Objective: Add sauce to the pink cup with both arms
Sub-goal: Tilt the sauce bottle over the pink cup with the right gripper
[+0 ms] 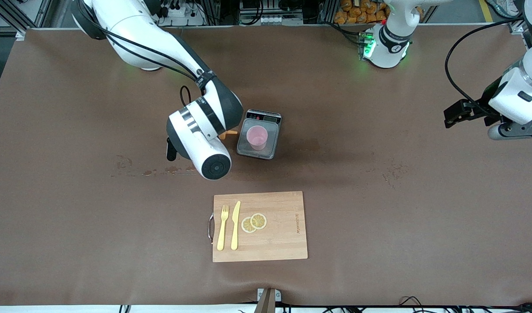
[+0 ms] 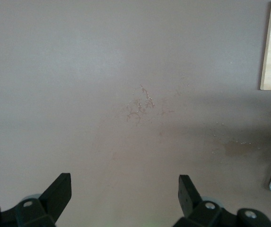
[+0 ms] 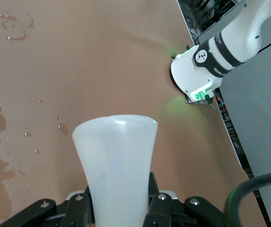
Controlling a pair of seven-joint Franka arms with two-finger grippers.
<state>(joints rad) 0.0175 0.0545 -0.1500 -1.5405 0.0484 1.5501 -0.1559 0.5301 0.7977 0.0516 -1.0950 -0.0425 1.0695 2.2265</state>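
Right pincer [image 3: 118,208]: clamps the sauce [image 3: 116,161] tipped, nozzle toward the pink cup [image 1: 257,137], ready for pouring.
Pink cup: on the scale [image 1: 258,134].
Left pincer [image 2: 125,196]: open, waiting over bare tabletop [image 1: 379,174].

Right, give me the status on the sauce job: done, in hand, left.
Done: the right hand is shut on the sauce bottle, and the pink cup sits on the scale.

In hand: the bottle's orange cap shows beside the cup, tilted toward it but not over the rim.

Left: no sauce is visible in the cup, so pouring remains. The left hand waits open over bare table.
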